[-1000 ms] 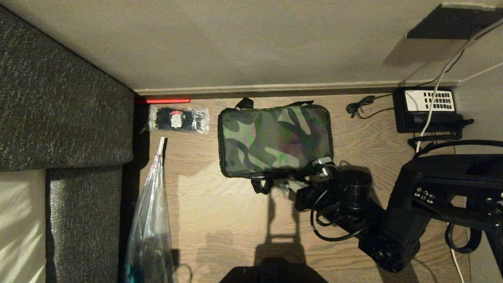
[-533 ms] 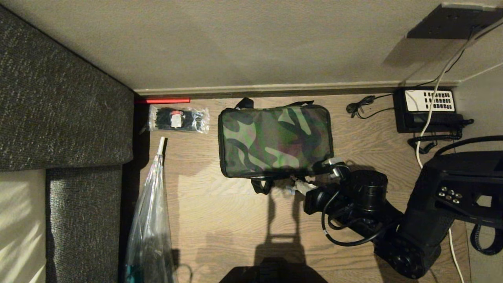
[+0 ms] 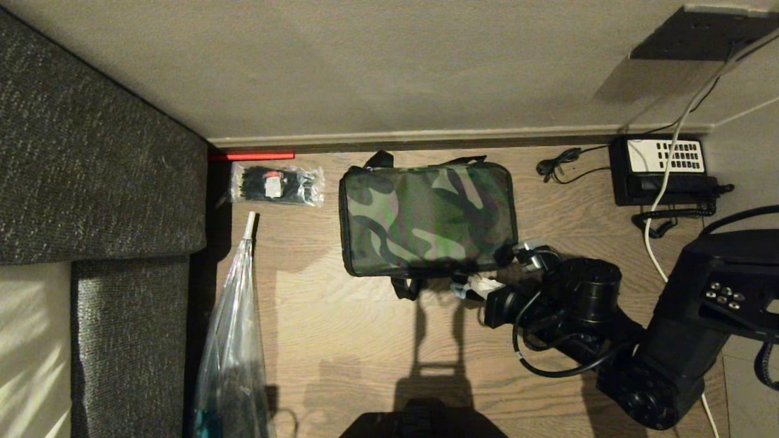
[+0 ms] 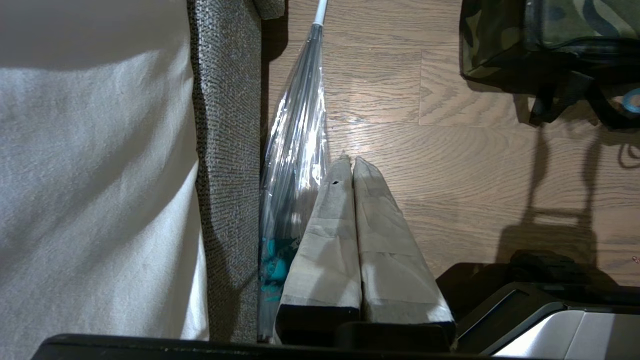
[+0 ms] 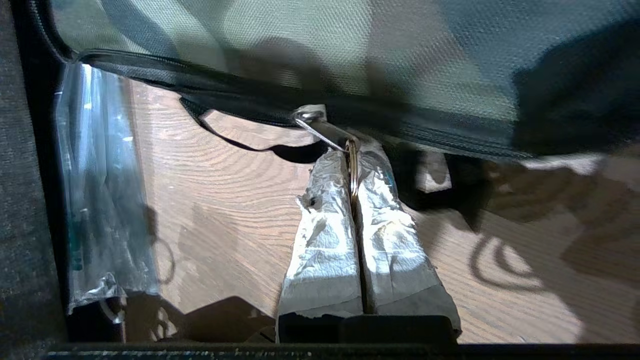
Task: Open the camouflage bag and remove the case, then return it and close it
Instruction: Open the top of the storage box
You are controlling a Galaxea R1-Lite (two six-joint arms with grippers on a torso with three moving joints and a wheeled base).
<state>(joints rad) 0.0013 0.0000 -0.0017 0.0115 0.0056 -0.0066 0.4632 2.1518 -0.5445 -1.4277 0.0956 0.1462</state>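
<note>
The camouflage bag (image 3: 426, 219) lies on the wooden floor by the wall with its lid down. My right gripper (image 3: 487, 281) is at the bag's near right corner, shut on the metal ring of the zipper pull (image 5: 352, 167). In the right wrist view the pull tab (image 5: 320, 127) stretches from the zipper line to my right gripper (image 5: 351, 155), and the bag (image 5: 300, 40) fills the space beyond. My left gripper (image 4: 350, 162) hangs parked and shut over bare floor, with a corner of the bag (image 4: 550, 30) far off. The case is hidden.
A clear packet of black cable ties (image 3: 277, 184) lies left of the bag. A clear folded umbrella (image 3: 234, 340) leans along the grey sofa (image 3: 91, 182). A black telephone (image 3: 663, 167) with trailing cords sits at the right by the wall.
My right arm has slid to the right along the bag's near edge, keeping hold of the zipper pull. The left arm has stayed still.
</note>
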